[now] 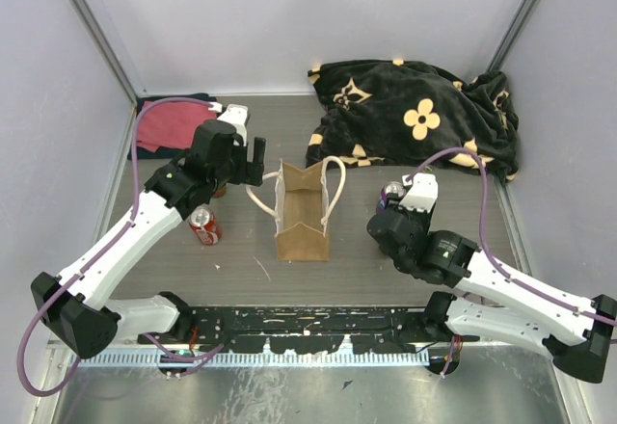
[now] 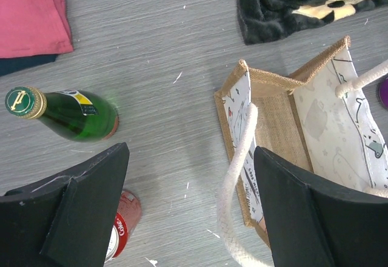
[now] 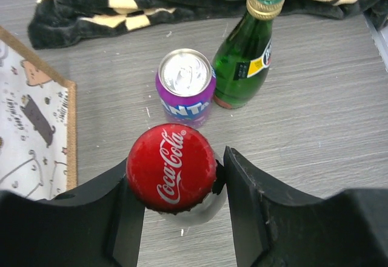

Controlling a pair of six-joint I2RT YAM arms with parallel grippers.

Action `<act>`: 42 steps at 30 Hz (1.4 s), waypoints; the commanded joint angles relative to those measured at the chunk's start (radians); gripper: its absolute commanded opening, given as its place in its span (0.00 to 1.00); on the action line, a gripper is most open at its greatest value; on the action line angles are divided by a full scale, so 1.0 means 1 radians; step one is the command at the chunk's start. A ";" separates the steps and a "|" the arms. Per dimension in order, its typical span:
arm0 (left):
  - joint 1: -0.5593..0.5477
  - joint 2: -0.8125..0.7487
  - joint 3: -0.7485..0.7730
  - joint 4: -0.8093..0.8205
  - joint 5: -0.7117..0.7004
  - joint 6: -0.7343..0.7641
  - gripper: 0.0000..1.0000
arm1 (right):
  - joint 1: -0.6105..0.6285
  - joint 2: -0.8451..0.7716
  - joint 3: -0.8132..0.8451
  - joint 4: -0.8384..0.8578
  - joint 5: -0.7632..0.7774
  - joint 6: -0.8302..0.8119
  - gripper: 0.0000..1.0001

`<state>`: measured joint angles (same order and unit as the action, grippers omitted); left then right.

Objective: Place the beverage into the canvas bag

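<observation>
The tan canvas bag (image 1: 302,231) stands upright and open mid-table, with white rope handles. My right gripper (image 3: 179,173) is shut on a glass Coca-Cola bottle (image 3: 173,167) with a red cap, to the right of the bag; the bag's printed lining (image 3: 30,127) shows at the left edge of that view. In the top view the right gripper (image 1: 390,214) hides the bottle. My left gripper (image 1: 253,159) is open at the bag's left side. One rope handle (image 2: 239,176) lies loose between its fingers, above the bag's rim (image 2: 285,115).
A purple Fanta can (image 3: 185,85) and a green bottle (image 3: 248,54) stand just beyond the held bottle. Another green bottle (image 2: 66,112) and a red Coke can (image 1: 204,225) stand left of the bag. A black flowered blanket (image 1: 415,116) lies back right, a red cloth (image 1: 169,123) back left.
</observation>
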<state>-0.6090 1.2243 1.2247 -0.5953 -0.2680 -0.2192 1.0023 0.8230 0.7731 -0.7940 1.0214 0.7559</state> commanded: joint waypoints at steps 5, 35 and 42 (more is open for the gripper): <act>0.017 -0.022 0.011 -0.014 0.016 -0.022 0.91 | 0.004 -0.005 0.192 0.127 0.053 -0.100 0.01; 0.055 -0.016 0.014 -0.050 0.050 -0.055 0.92 | 0.004 0.469 0.884 0.700 -0.169 -0.780 0.01; 0.056 -0.018 0.013 -0.052 0.056 -0.061 0.92 | 0.004 0.562 0.970 0.749 -0.224 -0.808 0.01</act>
<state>-0.5579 1.2243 1.2247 -0.6491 -0.2253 -0.2676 1.0023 1.4033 1.6234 -0.2817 0.8268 -0.0036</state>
